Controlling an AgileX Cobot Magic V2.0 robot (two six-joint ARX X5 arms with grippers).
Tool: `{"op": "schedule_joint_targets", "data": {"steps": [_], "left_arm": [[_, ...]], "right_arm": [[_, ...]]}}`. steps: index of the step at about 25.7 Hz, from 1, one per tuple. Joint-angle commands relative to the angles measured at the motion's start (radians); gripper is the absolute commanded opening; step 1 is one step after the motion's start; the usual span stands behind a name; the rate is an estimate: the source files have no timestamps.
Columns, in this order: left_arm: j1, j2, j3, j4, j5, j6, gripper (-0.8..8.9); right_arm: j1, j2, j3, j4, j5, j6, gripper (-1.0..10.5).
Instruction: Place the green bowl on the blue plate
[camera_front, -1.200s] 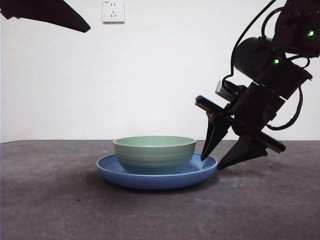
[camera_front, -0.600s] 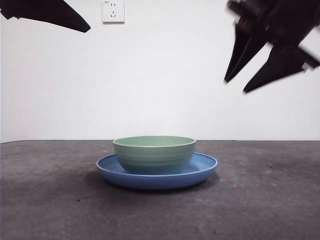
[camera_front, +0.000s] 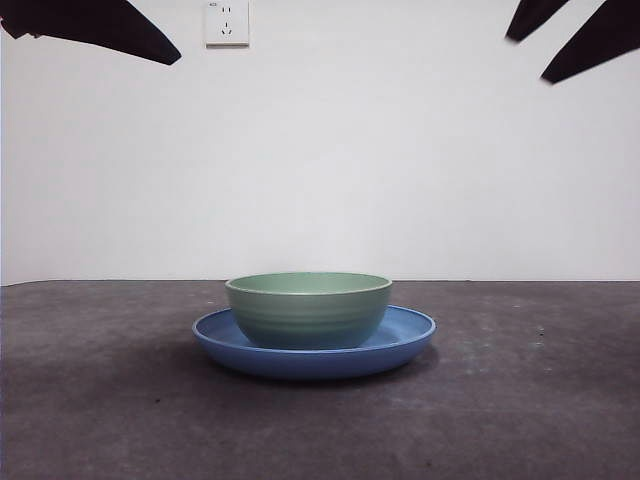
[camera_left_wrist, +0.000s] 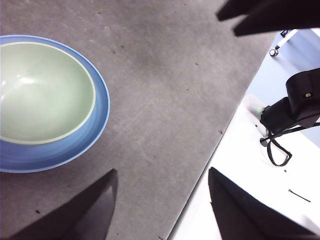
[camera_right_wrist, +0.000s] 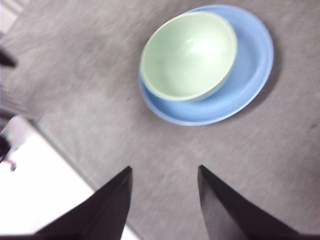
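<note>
The pale green bowl (camera_front: 308, 308) stands upright inside the blue plate (camera_front: 405, 338) at the middle of the table. Both also show in the left wrist view, bowl (camera_left_wrist: 42, 92) on plate (camera_left_wrist: 97, 117), and in the right wrist view, bowl (camera_right_wrist: 187, 55) on plate (camera_right_wrist: 252, 75). My right gripper (camera_right_wrist: 165, 175) is open and empty, high above the table to the right of the dishes; its tips show at the front view's top right corner (camera_front: 545, 45). My left gripper (camera_left_wrist: 162, 175) is open and empty, high at the top left (camera_front: 95, 25).
The dark grey table (camera_front: 520, 400) spreads around the dishes. A white wall socket (camera_front: 226, 22) sits on the back wall. In the left wrist view the table's edge (camera_left_wrist: 220, 132) runs beside a white floor with a black device (camera_left_wrist: 292, 107).
My right gripper has lifted from beside the plate's right rim up to the top right corner. The bowl and plate have not moved. The left arm stays still.
</note>
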Motion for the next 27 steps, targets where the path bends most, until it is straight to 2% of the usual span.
{"op": "schedule_joint_targets", "data": {"steps": [1,17,18,21,27], "left_arm": [[-0.007,0.005,0.007,0.011,0.008,0.009,2.88],[-0.007,0.005,0.007,0.003,0.008,0.009,2.68],[-0.007,0.005,0.007,0.003,0.008,0.009,2.35],[-0.007,0.005,0.007,0.004,0.008,0.009,0.15],[-0.007,0.005,0.007,0.005,0.008,0.01,0.1]], "right_arm": [[0.017,-0.025,0.018,-0.026,-0.004,-0.022,2.1],[0.023,-0.061,0.018,-0.043,-0.003,-0.023,2.1],[0.023,-0.061,0.018,-0.045,-0.003,-0.023,1.9],[0.023,-0.061,0.018,-0.055,-0.003,-0.037,0.0],[0.023,-0.061,0.018,-0.056,-0.001,-0.044,0.1]]}}
